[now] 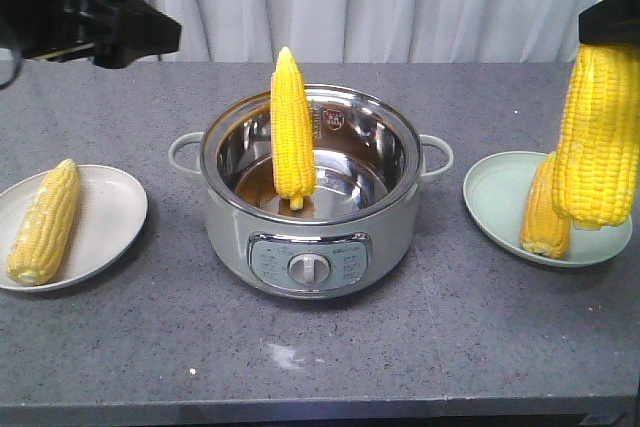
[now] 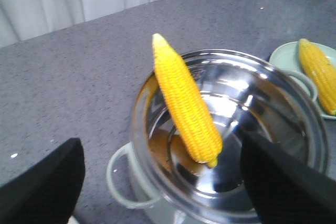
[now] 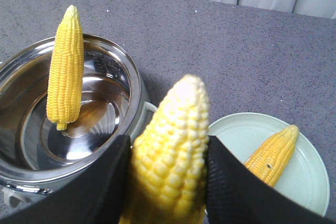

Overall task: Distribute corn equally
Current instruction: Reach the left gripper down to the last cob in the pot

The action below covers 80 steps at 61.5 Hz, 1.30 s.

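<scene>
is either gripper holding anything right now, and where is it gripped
The right gripper clamps a corn cob near its upper end; the left gripper is open and empty.

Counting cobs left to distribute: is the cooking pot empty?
Not empty: one corn cob stands nearly upright inside the electric pot, leaning on its rim.

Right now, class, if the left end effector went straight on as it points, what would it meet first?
The left end effector would probably meet the corn cob standing in the pot; depth is unclear.
</scene>
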{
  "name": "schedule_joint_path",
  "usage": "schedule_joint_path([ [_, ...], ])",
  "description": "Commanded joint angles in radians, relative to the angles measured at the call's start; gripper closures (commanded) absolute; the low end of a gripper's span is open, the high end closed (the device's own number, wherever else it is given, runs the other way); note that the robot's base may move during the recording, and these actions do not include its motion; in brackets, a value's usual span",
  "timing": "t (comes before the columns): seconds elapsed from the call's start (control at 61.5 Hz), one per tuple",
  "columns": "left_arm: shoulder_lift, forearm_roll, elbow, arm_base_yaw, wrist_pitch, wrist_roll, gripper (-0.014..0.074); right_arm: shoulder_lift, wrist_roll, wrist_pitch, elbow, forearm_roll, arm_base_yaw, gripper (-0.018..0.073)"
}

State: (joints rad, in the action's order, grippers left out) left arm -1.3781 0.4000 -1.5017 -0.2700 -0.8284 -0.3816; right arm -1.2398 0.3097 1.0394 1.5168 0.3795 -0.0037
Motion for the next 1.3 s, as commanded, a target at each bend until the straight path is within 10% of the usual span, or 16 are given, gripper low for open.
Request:
schedule_joint_path([
  [0.0,-0.017,0.034,-0.027,-0.065,0.128,0.049,0.0022,0.023,0.010,-0.066,0.022,0.024,-0.006,0.0373],
  [0.325,-0.198,0.004,-0.027,-0.260,0.335,0.177,0.0022,0.023,0.016,-0.066,0.022,0.041,-0.006,0.0373],
  [0.732,-0.304,-0.411,-0.027,-0.289,0.374,0.603,0.0022,0.023,0.016,-0.064,0.022,0.045,-0.006,0.0373],
  [1.285,-0.397,-0.408,-0.027,-0.289,0.396,0.612,0.0022,0.023,0.016,-0.066,0.022,0.048,-0.006,0.0373],
])
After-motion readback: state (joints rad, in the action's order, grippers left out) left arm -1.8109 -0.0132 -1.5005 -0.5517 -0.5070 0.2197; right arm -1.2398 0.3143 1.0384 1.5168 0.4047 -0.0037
